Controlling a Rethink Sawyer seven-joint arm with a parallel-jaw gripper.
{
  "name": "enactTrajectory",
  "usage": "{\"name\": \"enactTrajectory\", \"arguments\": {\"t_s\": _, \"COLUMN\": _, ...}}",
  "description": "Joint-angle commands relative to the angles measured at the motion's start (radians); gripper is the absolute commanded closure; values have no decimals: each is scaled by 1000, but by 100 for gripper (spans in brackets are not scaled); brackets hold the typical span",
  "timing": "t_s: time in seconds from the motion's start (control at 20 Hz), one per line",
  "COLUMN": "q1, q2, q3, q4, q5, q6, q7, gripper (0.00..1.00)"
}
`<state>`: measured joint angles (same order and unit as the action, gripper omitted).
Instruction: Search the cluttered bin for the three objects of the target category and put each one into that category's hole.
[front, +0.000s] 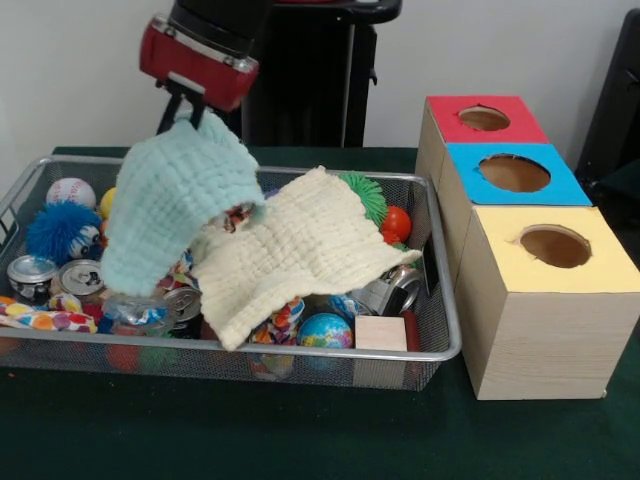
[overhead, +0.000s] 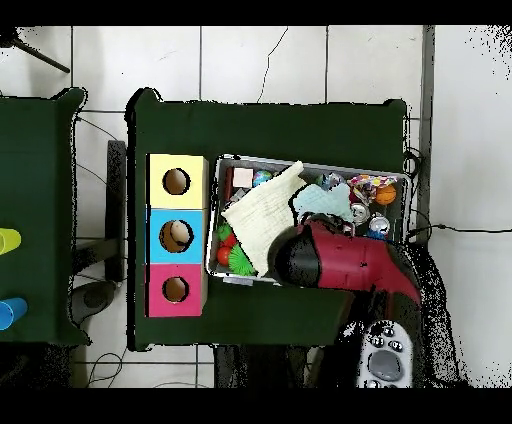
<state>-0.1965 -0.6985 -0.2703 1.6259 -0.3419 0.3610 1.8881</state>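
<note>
Front view, nearest first. Green cloth-covered table (front: 300, 440), flat and matte. On it, a silver wire-mesh bin (front: 440, 330), rectangular with rounded rim, filled with clutter. Along its near wall: a plain wooden cube (front: 380, 333); a glossy globe-printed ball (front: 325, 330); crushed metal cans (front: 80, 280); a multicoloured patterned soft piece (front: 40, 320) at the left corner. Mid-bin: a cream waffle-textured cloth (front: 300, 250), spread and crumpled over the items beneath. Left of it, a pale blue-green waffle-textured cloth (front: 175, 205) hangs raised above the bin, gathered at its top, its lower edge near the cans. Farther back: a fuzzy blue ball (front: 60, 230), a stitched baseball (front: 70, 190), a spiky green ball (front: 365, 195), a smooth orange ball (front: 396, 223).

Right of the bin, three pale wooden boxes in a row, each with a round hole in a coloured top: yellow box (front: 550, 300) nearest, blue box (front: 515, 172), red box (front: 482, 118) farthest.

Gripper (front: 185, 115), black fingers below a red and black arm, pinched on the top of the blue-green cloth.
</note>
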Motion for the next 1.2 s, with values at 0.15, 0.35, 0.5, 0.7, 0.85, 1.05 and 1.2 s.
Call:
{"name": "enactTrajectory", "arguments": {"t_s": 0.15, "q1": -148, "q2": -30, "q3": 183, "q4": 47, "q5": 13, "q6": 38, "q7": -35, "gripper": 100}}
{"name": "enactTrajectory", "arguments": {"t_s": 0.35, "q1": -224, "q2": 34, "q3": 277, "q4": 55, "q5": -13, "q6": -70, "q7": -36, "gripper": 100}}
{"name": "enactTrajectory", "arguments": {"t_s": 0.5, "q1": -348, "q2": 96, "q3": 440, "q4": 109, "q5": 27, "q6": -62, "q7": -82, "gripper": 100}}
{"name": "enactTrajectory", "arguments": {"t_s": 0.7, "q1": -396, "q2": 152, "q3": 527, "q4": 148, "q5": 114, "q6": 89, "q7": -65, "gripper": 100}}
{"name": "enactTrajectory", "arguments": {"t_s": 0.85, "q1": -353, "q2": 163, "q3": 500, "q4": 131, "q5": 92, "q6": 73, "q7": -15, "gripper": 100}}
{"name": "enactTrajectory", "arguments": {"t_s": 1.05, "q1": -327, "q2": 162, "q3": 479, "q4": 116, "q5": 86, "q6": 93, "q7": 11, "gripper": 100}}
{"name": "enactTrajectory", "arguments": {"t_s": 1.2, "q1": -304, "q2": 142, "q3": 455, "q4": 97, "q5": 57, "q6": 66, "q7": 13, "gripper": 100}}
